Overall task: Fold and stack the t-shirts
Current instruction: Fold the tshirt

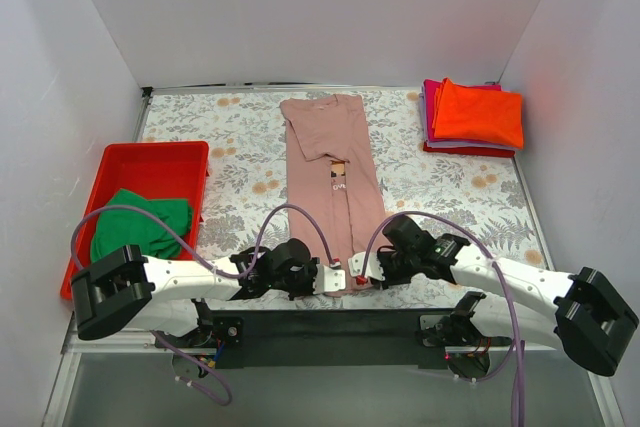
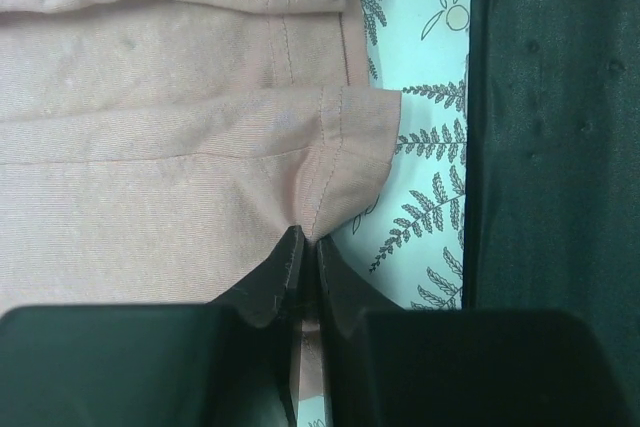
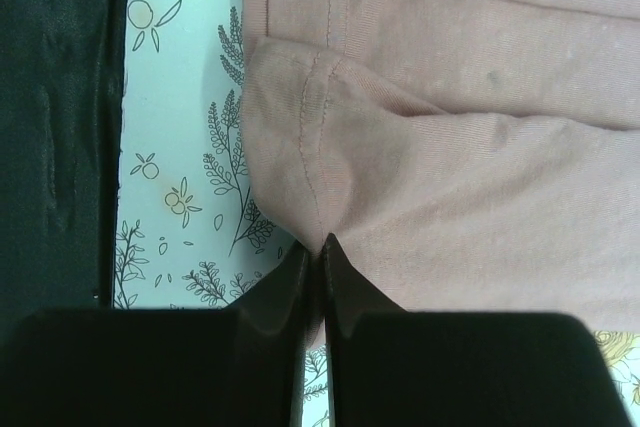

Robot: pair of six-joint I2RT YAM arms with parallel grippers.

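Note:
The dusty-pink t-shirt [image 1: 335, 172] lies as a long narrow strip down the middle of the table, sides folded in, print partly showing. My left gripper [image 1: 336, 278] is shut on the near-left corner of its hem [image 2: 330, 172]. My right gripper [image 1: 357, 279] is shut on the near-right corner of the hem [image 3: 300, 137]. Both grippers sit close together at the near edge. A green t-shirt [image 1: 142, 223] lies bunched in the red tray. A folded orange t-shirt [image 1: 479, 113] lies on a folded magenta one [image 1: 433, 107] at the back right.
The red plastic tray [image 1: 150, 162] stands at the left side. A black strip [image 1: 330, 325] runs along the table's near edge, seen beside the hem in the wrist views [image 2: 550, 127] [image 3: 55, 117]. White walls enclose the table.

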